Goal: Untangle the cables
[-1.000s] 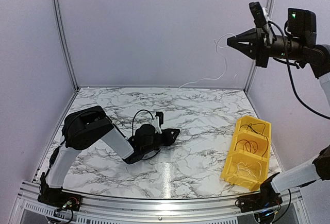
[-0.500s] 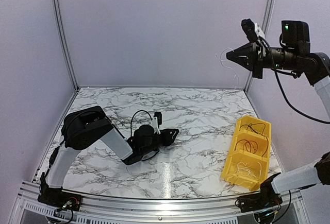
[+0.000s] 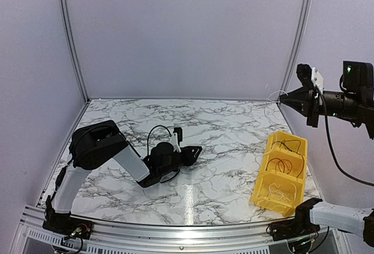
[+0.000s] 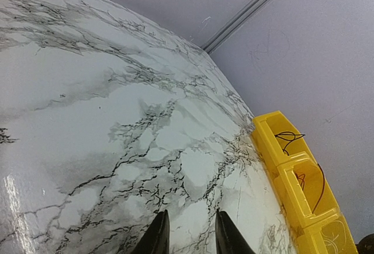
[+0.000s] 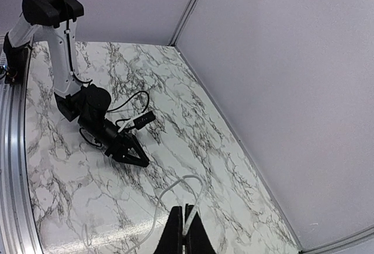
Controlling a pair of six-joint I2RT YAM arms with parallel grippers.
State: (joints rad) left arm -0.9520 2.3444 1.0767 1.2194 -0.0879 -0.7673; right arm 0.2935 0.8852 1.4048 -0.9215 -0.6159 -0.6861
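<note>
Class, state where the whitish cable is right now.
The whitish cable is pinched in the shut right gripper, held high at the top view's right, near the yellow bin, looping down toward the table.

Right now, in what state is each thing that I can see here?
left gripper: fingers slightly apart, nothing between them, low over the table.
right gripper: raised, fingers shut on the white cable.
white cable: hanging loose from those fingers.
yellow bin: upright on the table, black cables in two compartments, whitish cables in the nearest.
</note>
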